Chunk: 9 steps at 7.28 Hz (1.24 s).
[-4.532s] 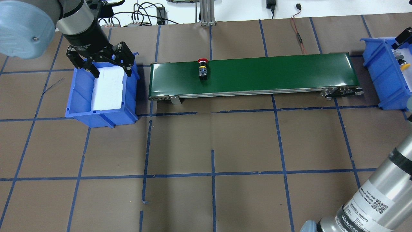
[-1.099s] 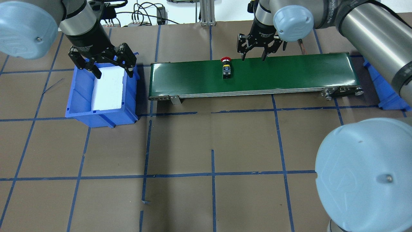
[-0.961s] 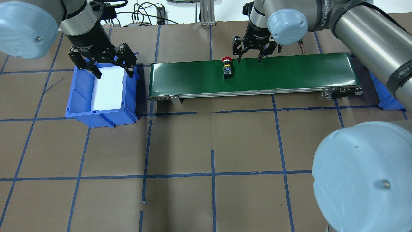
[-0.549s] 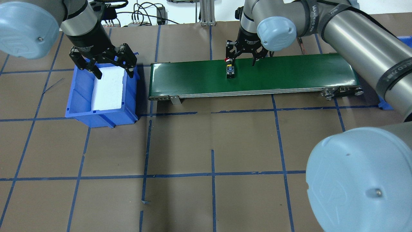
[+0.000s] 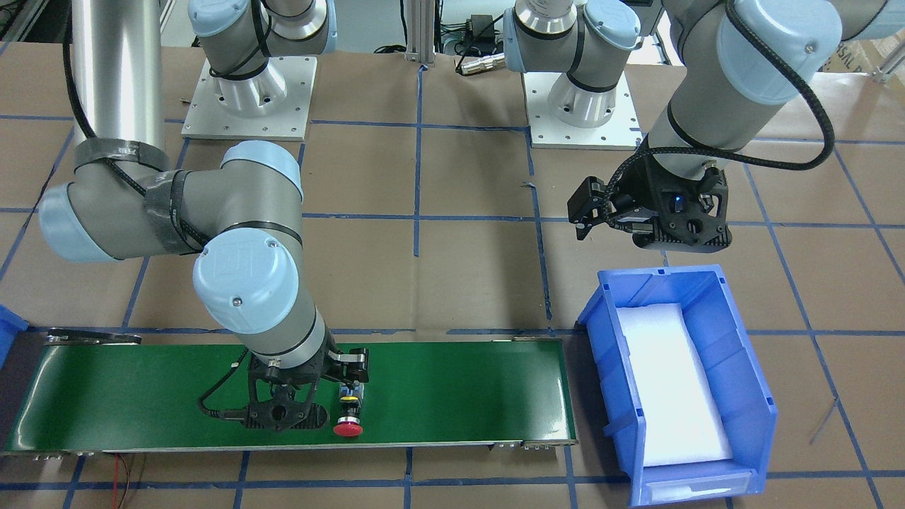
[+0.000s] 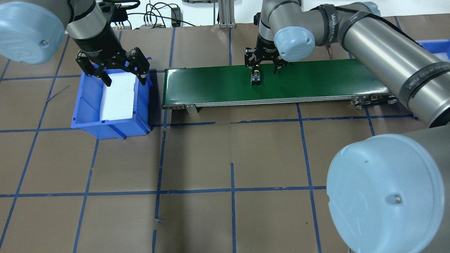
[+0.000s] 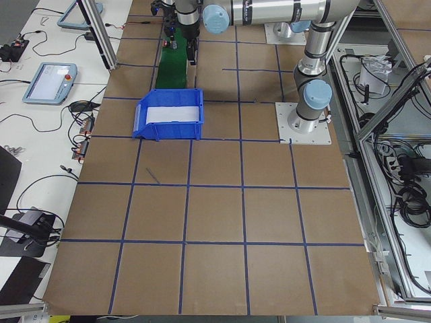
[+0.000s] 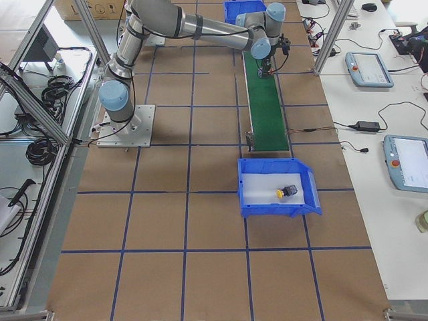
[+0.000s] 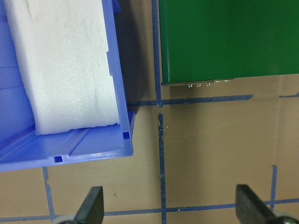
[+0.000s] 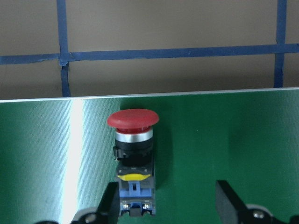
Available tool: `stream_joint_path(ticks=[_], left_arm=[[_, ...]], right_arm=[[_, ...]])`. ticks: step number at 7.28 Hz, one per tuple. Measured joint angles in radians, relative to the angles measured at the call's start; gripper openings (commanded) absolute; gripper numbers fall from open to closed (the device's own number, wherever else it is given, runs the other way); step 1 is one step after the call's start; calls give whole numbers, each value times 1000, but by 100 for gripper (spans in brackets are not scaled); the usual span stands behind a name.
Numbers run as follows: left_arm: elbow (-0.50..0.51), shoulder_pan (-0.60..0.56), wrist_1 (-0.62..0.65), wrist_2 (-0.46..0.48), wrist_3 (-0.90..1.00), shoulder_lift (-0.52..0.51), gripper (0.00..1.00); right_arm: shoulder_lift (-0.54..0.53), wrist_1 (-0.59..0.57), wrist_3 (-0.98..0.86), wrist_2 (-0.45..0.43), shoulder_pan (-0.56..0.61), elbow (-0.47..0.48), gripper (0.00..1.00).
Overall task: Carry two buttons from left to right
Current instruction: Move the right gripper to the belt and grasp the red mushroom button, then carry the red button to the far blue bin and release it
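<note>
The green belt (image 10: 224, 140) is smooth and shiny. The red button (image 10: 133, 119) has a silver metal ring. The blue bin (image 9: 70, 149) is plastic; its white foam (image 9: 60, 60) looks bumpy.

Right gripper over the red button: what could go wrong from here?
The red button lies off-centre in the open right gripper, close to one of its fingers; closing may shove it instead of clamping. Its cap lies near the edge of the conveyor belt, so a nudge could push it off.

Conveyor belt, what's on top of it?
One red-capped button lies on its side on the conveyor belt, its switch block between the open fingers of the right gripper. The right arm hides some belt.
</note>
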Motion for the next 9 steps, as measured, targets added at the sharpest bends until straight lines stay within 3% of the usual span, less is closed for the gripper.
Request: stream_joint_path(ticks=[2, 4, 6, 7, 8, 9], left_arm=[[2, -1, 1, 0, -2, -3, 100], [2, -2, 1, 0, -5, -4, 100], [1, -3, 1, 0, -2, -6, 100], [1, -2, 1, 0, -3, -6, 100], [1, -3, 0, 0, -2, -5, 100], [1, -3, 0, 0, -3, -6, 100]], right_arm=[[10, -7, 0, -2, 0, -6, 75], [19, -12, -1, -2, 0, -9, 65], [31, -24, -8, -1, -4, -8, 43], [32, -27, -15, -1, -9, -7, 14], [31, -27, -29, -1, -12, -7, 7], [29, -25, -56, -1, -17, -6, 7]])
